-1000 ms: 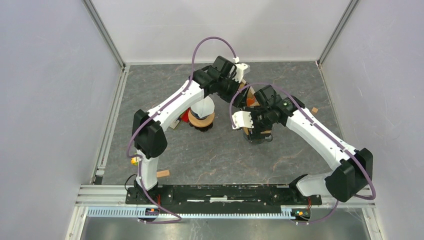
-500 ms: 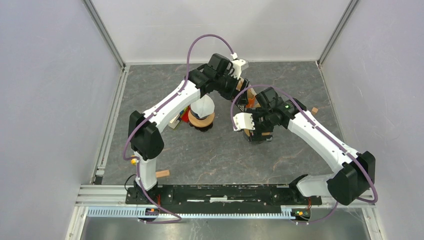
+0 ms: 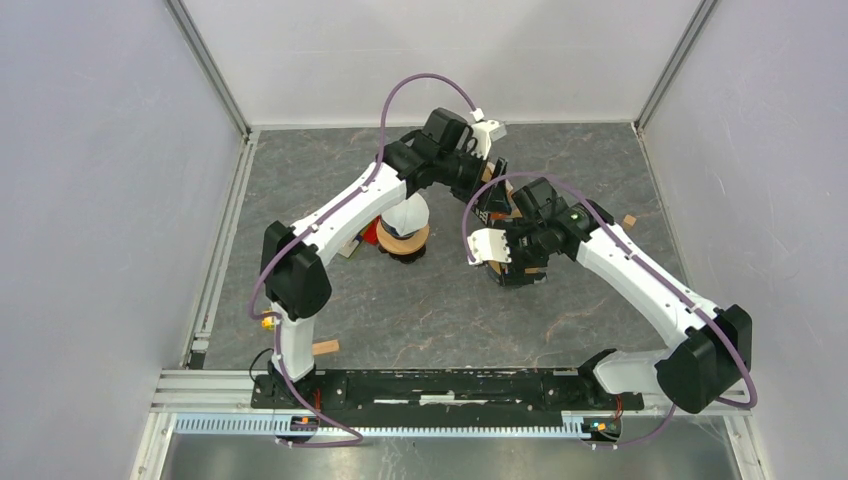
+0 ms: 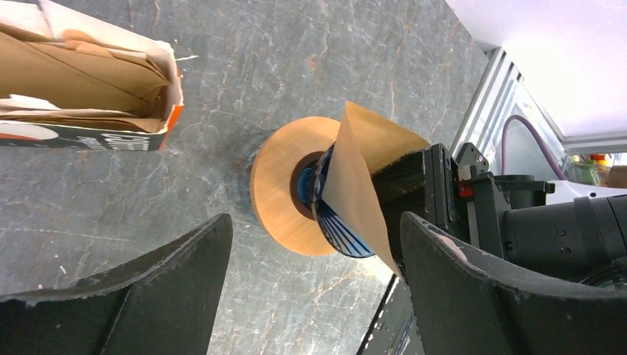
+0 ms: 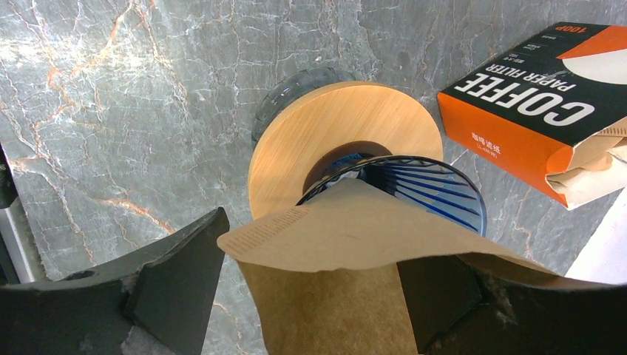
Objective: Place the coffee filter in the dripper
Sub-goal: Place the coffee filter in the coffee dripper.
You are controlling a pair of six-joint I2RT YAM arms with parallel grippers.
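The dripper (image 5: pixel 333 133) is a blue-ribbed glass cone in a round wooden collar, standing on the grey stone table. A brown paper coffee filter (image 5: pixel 347 237) sits in its mouth, with one flap lying over my right finger. My right gripper (image 5: pixel 310 240) is right over the dripper with its jaws wide apart on either side of the filter. My left gripper (image 4: pixel 316 222) is open and empty and looks at the dripper (image 4: pixel 285 185) and filter (image 4: pixel 362 170) from the far side. In the top view the right gripper (image 3: pixel 510 262) hides most of the dripper.
An orange and black coffee filter box (image 5: pixel 532 103) lies open just behind the dripper, with brown filters showing in it (image 4: pixel 89 81). A white vessel with a wooden collar (image 3: pixel 403 232) stands to the left under the left arm. Small wooden blocks (image 3: pixel 326 347) (image 3: pixel 629 220) lie on the table.
The left wrist has shifted slightly to the right near the box. The right gripper has stayed over the dripper, nearly still.
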